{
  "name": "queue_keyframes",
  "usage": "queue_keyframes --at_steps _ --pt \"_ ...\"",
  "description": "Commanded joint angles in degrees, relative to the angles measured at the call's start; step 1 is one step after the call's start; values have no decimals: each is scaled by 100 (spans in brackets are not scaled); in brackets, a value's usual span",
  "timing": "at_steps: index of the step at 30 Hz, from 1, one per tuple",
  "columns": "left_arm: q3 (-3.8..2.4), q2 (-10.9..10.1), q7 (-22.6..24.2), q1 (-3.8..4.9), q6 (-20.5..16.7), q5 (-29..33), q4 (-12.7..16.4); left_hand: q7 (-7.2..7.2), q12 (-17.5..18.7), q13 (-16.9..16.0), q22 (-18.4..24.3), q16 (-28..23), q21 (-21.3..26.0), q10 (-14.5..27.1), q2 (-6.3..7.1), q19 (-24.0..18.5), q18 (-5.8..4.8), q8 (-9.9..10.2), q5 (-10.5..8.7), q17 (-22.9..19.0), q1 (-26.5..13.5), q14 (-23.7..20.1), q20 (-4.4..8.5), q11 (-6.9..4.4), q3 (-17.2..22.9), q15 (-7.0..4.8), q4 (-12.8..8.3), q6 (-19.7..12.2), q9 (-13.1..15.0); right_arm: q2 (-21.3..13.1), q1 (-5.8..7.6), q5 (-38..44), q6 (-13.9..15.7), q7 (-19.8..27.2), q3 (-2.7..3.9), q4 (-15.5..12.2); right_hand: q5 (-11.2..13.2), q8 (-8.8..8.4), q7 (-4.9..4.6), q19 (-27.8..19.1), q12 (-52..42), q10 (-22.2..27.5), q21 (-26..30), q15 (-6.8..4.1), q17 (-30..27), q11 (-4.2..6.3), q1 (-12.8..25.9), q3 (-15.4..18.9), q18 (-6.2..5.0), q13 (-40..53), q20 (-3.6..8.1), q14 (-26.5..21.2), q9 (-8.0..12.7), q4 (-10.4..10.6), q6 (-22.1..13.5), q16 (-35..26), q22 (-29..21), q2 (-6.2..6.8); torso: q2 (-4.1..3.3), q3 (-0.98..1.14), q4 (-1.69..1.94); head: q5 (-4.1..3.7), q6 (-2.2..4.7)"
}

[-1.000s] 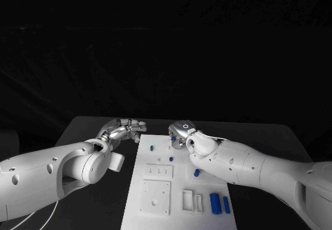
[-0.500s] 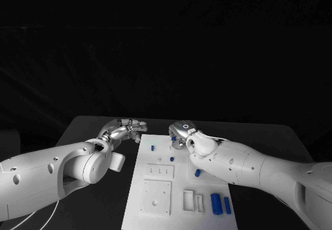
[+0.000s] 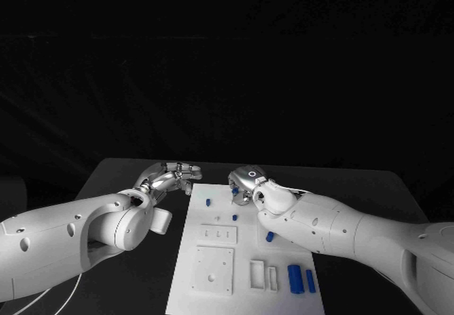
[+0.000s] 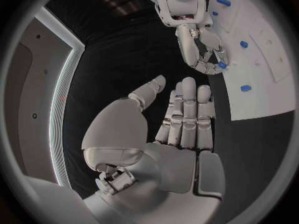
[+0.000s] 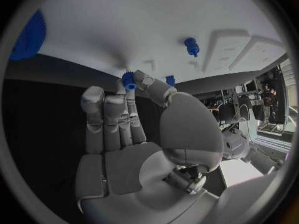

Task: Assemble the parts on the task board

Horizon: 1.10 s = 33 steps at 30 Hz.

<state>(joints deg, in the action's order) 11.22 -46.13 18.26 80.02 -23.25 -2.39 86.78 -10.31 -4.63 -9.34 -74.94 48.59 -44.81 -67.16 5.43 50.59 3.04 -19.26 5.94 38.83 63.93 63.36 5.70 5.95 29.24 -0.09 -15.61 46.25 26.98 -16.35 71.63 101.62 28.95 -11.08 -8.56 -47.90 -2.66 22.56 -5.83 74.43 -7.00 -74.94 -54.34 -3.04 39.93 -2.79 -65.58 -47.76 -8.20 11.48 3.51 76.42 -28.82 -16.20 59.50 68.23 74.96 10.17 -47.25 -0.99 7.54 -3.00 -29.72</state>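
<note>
Right wrist view: right hand pinches a small blue part above the task board. Left hand, beside the board, open, holding nothing.

A robotics lab: black-draped table, white task board, cluttered benches behind

The right hand, pinching a small blue part between thumb and finger, has edged slightly toward the left edge of the task board over the last second. The part moved with it.
</note>
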Motion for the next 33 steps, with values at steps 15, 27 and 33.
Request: queue_keyframes --at_steps 15,27,33 --pt "-7 12 40 30 -13 -26 23 -3 32 -8 -74 44 -47 16 23 48 238 34 -24 -11 -15 33 0 43 19 8 -1 -12 10 78 -27 -58 -90 78 -12 185 -15 -83 -38 61 118 62 -55 -72 -38 9 -22 -21 -680 583 103 -148 -13 27 -103 68 99 -17 -11 -1 -6 31 17" --pt "-7 28 25 35 -15 -26 13 -5 41 -7 -74 50 -55 24 29 48 241 39 -24 -14 -16 33 -1 45 20 9 -3 -16 12 107 -26 -127 -182 124 -14 228 -15 -241 -131 52 303 306 -68 44 -72 -106 -31 -32 -680 543 80 -137 32 45 -323 107 95 67 -12 -4 -9 43 26" --pt "-7 23 26 36 -23 -26 8 -11 58 -3 -72 55 -62 47 33 47 243 50 -24 -18 -16 31 -4 52 22 15 -5 -31 11 93 -26 -223 -113 143 -15 246 -14 -460 -276 45 362 822 -58 202 -108 -270 -84 -32 -680 380 46 -144 127 47 -684 130 81 207 -8 -8 -16 53 16"
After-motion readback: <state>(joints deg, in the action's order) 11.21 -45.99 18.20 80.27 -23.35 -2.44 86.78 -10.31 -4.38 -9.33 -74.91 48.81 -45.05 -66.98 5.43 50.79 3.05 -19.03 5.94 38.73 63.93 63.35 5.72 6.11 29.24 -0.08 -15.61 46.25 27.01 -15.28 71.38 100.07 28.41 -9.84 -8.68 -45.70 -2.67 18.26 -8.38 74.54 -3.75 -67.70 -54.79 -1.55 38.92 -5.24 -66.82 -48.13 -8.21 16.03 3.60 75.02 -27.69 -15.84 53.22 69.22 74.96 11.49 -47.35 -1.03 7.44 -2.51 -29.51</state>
